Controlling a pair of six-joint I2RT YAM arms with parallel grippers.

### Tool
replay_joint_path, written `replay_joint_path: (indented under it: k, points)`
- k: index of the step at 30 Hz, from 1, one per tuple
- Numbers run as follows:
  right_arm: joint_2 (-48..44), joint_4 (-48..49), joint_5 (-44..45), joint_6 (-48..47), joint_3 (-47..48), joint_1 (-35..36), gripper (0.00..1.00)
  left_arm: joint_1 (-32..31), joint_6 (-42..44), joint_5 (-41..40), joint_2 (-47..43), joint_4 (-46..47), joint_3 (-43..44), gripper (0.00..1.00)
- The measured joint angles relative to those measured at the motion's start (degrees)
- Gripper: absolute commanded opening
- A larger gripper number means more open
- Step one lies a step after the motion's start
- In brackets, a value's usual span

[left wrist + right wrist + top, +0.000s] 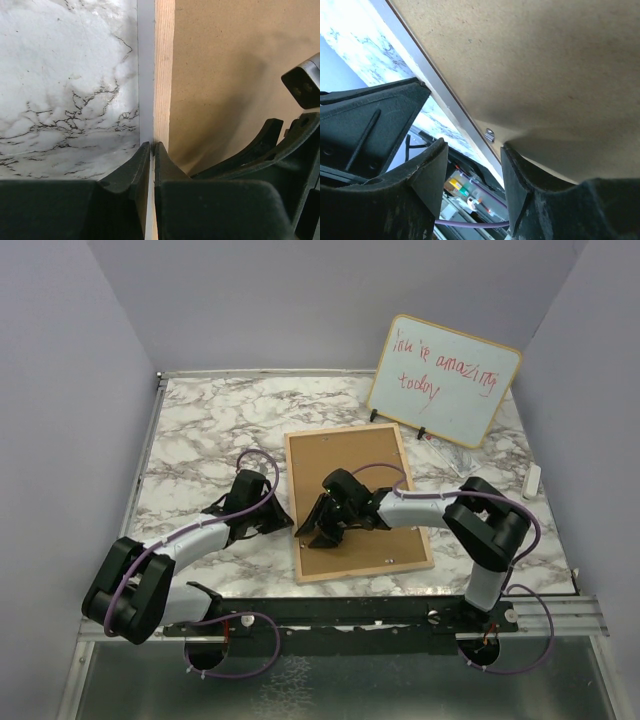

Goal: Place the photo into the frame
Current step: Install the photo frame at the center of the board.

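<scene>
The frame [366, 570] lies face down on the marble table, its light wood rails around the plain brown backing board [352, 455]. My left gripper [283, 523] is at the frame's left rail [164, 75] and is shut on that rail's thin edge, as the left wrist view [151, 146] shows. My right gripper [322, 533] hovers low over the board's near left part. It is open [472, 150], with one finger [530, 170] against the board next to a small metal tab [490, 134]. The photo is not in view.
A wood-rimmed whiteboard [445, 378] with red writing stands at the back right. A crumpled clear wrapper [452, 454] lies just in front of it. A small white object [532, 480] lies by the right wall. The two grippers are close together at the frame's left rail.
</scene>
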Motion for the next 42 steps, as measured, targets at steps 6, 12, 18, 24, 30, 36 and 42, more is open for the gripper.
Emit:
replay_joint_path:
  k: [6,12,18,24,30,36,42]
  points:
    - [1.90,2.45,-1.20,1.22,0.98,0.22,0.52,0.00,0.20,0.00,0.13,0.09,0.00,0.06]
    - [2.51,4.04,-1.88,0.94,1.09,0.28,0.52,0.00,0.17,0.07,0.35,0.15,0.07,0.04]
    - [3.37,8.04,-2.08,-0.02,0.61,0.35,0.52,0.02,-0.96,0.17,0.98,0.87,0.17,0.02]
    - [3.34,12.04,-2.51,-0.98,-1.09,0.35,0.52,0.11,-2.47,0.17,1.46,1.53,0.26,0.02]
    - [-0.02,13.33,0.24,-4.52,-3.37,0.59,0.52,0.04,-2.29,-0.07,1.70,-0.50,1.68,0.05]
    - [-11.58,13.05,5.70,-9.60,-5.38,0.59,0.53,0.07,-0.28,-0.59,2.45,-4.90,5.53,0.12]
    - [-15.56,5.79,14.23,-14.53,-0.13,-0.15,0.54,0.46,1.36,-0.81,4.09,-6.10,10.91,0.45]
